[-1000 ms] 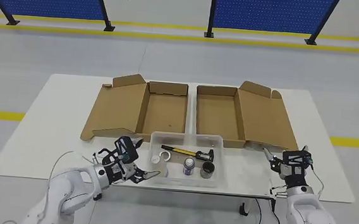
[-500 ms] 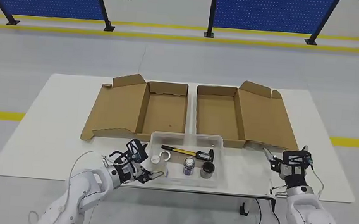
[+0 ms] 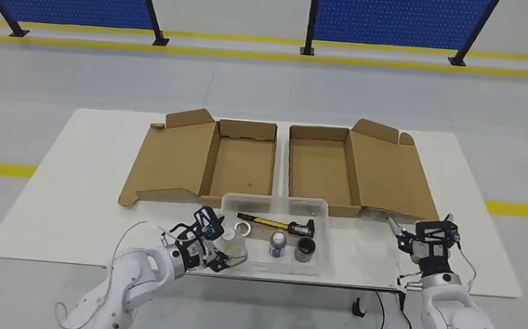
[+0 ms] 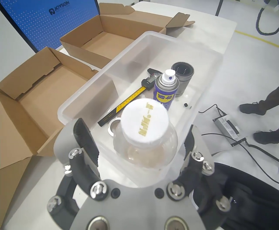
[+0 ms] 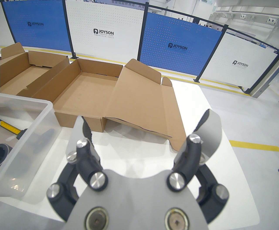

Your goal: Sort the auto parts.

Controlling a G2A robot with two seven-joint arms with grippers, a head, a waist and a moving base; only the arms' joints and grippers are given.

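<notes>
A clear plastic bin (image 3: 275,201) (image 4: 139,43) stands at the table's front middle. It holds a white-capped clear jar (image 4: 145,122) (image 3: 229,235), a blue spray can (image 4: 166,89) (image 3: 278,246), a black cylindrical bearing (image 4: 182,76) (image 3: 306,249), a yellow-and-black caliper (image 4: 130,98) (image 3: 273,223) and a metal ring (image 4: 112,128). My left gripper (image 4: 141,143) (image 3: 222,254) is open at the bin's near left corner, one finger on each side of the jar. My right gripper (image 5: 146,128) (image 3: 423,240) hangs open over bare table right of the bin, holding nothing.
Two open cardboard boxes (image 3: 244,163) (image 3: 318,169) lie side by side behind the bin, flaps spread outward. The right box's flap (image 5: 139,104) lies flat just ahead of my right gripper. A tiny black screw (image 4: 186,105) rests on the bin's floor.
My left arm has moved right, from the table beside the bin to the bin's corner, bringing its open fingers around the jar. The right arm has not moved.
</notes>
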